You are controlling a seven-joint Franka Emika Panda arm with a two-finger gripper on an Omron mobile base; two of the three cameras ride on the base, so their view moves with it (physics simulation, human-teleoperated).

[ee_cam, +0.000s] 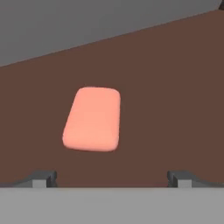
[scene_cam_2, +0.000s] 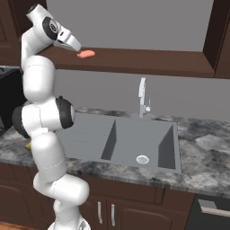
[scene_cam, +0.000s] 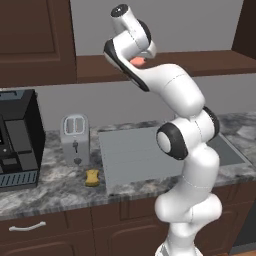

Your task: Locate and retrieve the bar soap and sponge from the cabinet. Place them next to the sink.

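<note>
Jaws spread wide, empty, touching nothing. Gripper (ee_cam: pixel 111 178) hovers above cabinet (ee_cam: pixel 175 87) shelf board, both finger tips apart at either side. Bar soap (ee_cam: pixel 92 119) lies flat on shelf just ahead of jaws, left of midline between them, apart from both fingers.

Step in hand, by judgement: reaching for soap, grasp not yet made. Next move calls for shifting toward soap until it sits between fingers, then lowering and closing.

Sponge (scene_cam: pixel 92 177) far below on counter beside sink (scene_cam_2: pixel 148 143).
</note>
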